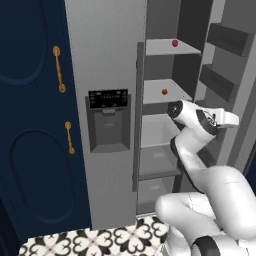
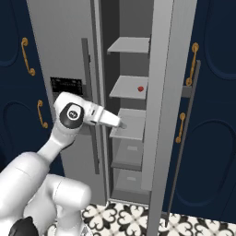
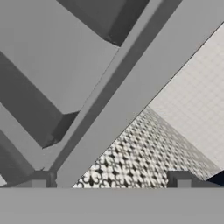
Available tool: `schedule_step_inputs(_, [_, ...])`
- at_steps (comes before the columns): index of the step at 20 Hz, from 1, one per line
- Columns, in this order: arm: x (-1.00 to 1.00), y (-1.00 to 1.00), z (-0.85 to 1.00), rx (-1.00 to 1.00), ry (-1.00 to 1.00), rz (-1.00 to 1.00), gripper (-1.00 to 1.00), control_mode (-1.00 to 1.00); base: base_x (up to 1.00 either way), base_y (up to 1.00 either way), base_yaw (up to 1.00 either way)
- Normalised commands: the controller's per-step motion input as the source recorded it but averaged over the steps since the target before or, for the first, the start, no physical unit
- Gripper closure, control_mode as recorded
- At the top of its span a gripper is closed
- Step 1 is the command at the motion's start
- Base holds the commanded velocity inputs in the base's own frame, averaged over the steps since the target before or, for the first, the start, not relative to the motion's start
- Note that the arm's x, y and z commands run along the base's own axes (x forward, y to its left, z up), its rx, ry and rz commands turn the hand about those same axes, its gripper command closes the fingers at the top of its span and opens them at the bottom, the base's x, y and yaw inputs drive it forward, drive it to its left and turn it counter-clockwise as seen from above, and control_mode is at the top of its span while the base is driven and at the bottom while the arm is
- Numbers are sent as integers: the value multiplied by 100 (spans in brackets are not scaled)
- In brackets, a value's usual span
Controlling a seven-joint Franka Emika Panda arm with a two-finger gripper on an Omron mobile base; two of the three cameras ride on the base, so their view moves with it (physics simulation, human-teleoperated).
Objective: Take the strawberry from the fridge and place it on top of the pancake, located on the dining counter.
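Note:
The light-grey fridge (image 1: 107,60) has its right door swung open, baring grey inner shelves. On the second shelf lies the strawberry (image 1: 164,92), a tiny red berry, also seen in the right base view (image 2: 141,88). My gripper (image 2: 122,125) is in front of the fridge, pointing at the open door, just below and in front of the strawberry and apart from it. In the hand view the gripper (image 3: 110,181) is open, with its grey fingertips (image 3: 39,179) far apart and nothing between them. The pancake and the dining counter are out of view.
Another small red fruit (image 1: 175,43) sits on the top shelf. The open fridge door (image 2: 161,92) with its inner bins (image 1: 227,39) stands close on the right of the arm. Navy cabinets (image 1: 30,125) with gold handles flank the fridge. Patterned tiles (image 1: 100,242) cover the floor.

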Motion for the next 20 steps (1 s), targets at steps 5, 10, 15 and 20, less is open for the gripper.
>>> schedule_step_inputs(5, [-25, 94, -2, 17, 0, 30, -100, -100, 0, 0, 0])
schedule_step_inputs(10, [-28, 81, 0, 19, 0, 32, -100, -100, 0, 0, 0])
schedule_step_inputs(15, [-45, 48, 24, 17, 1, 37, -100, -100, 0, 0, 0])
schedule_step_inputs(20, [-39, 52, 22, 21, 12, 36, -100, -100, 0, 0, 0])
